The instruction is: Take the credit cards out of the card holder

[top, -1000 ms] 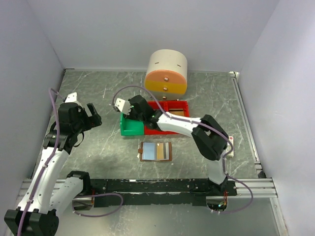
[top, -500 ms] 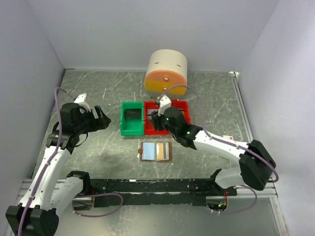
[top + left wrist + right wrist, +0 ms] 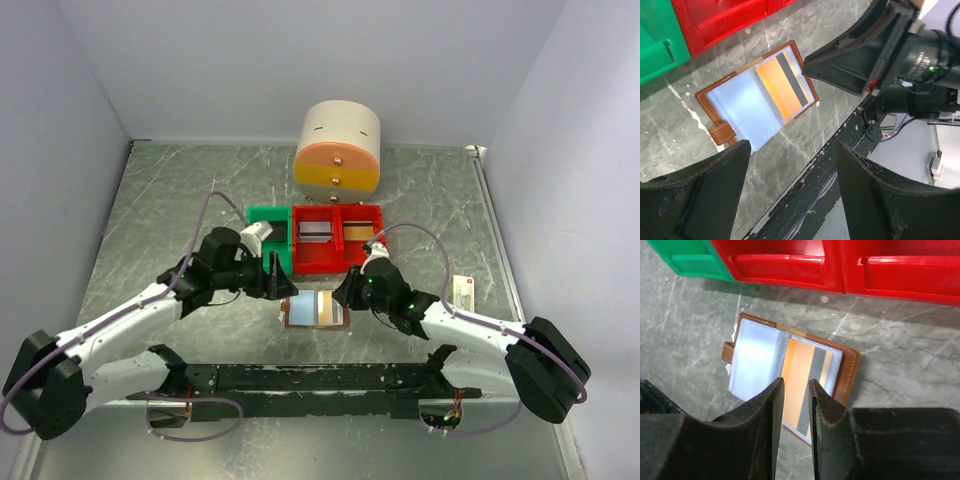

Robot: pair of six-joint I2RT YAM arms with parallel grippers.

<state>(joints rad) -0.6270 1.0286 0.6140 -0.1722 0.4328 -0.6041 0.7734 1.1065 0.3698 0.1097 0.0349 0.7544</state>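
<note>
Brown card holder [image 3: 740, 107] lies open, orange card [image 3: 776, 82] inside; left tool [image 3: 790, 150] wide, right tool [image 3: 796, 386] nearly closed

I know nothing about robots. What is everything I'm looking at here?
card holder: one, brown with pale blue inside, open flat on the table
card: one, orange with a dark stripe, in a holder pocket
loose cards: three, pale grey and tan, one in each red bin, and black in the green bin
green bin: one, left of the red bins
red bins: two, side by side
drawer unit: one, round, cream and orange, at the back
small box: one, cream with a red mark, right side
table: grey marbled
left hand: black, fingers wide apart
right hand: black, fingers nearly together, above the holder
</note>
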